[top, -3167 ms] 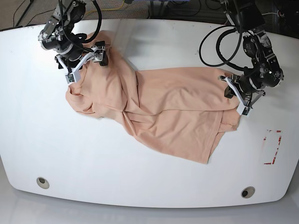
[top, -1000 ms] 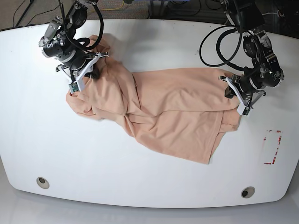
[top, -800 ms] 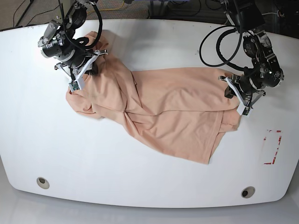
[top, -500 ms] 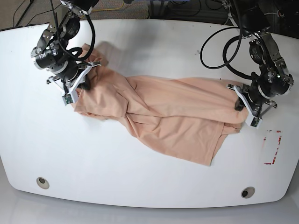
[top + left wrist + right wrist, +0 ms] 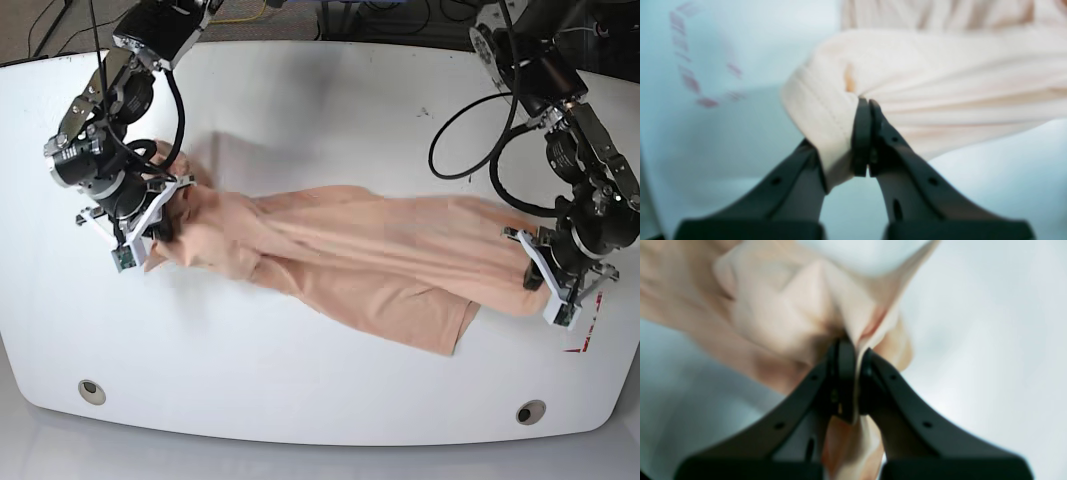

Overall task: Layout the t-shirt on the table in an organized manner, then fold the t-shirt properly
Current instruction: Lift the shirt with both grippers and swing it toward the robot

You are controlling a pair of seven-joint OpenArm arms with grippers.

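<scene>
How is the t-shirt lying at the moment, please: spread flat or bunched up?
Bunched: the t-shirt is stretched into a creased band between the left pincer and right pincer, both shut on it.

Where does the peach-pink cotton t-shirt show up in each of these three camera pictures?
Base view: the peach-pink cotton t-shirt lies stretched across the middle of the picture.
Left wrist view: bunched at upper right, pinched in black fingers.
Right wrist view: crumpled at upper left, also pinched.
Shared landmark: the glossy white table, visible in all three.
</scene>
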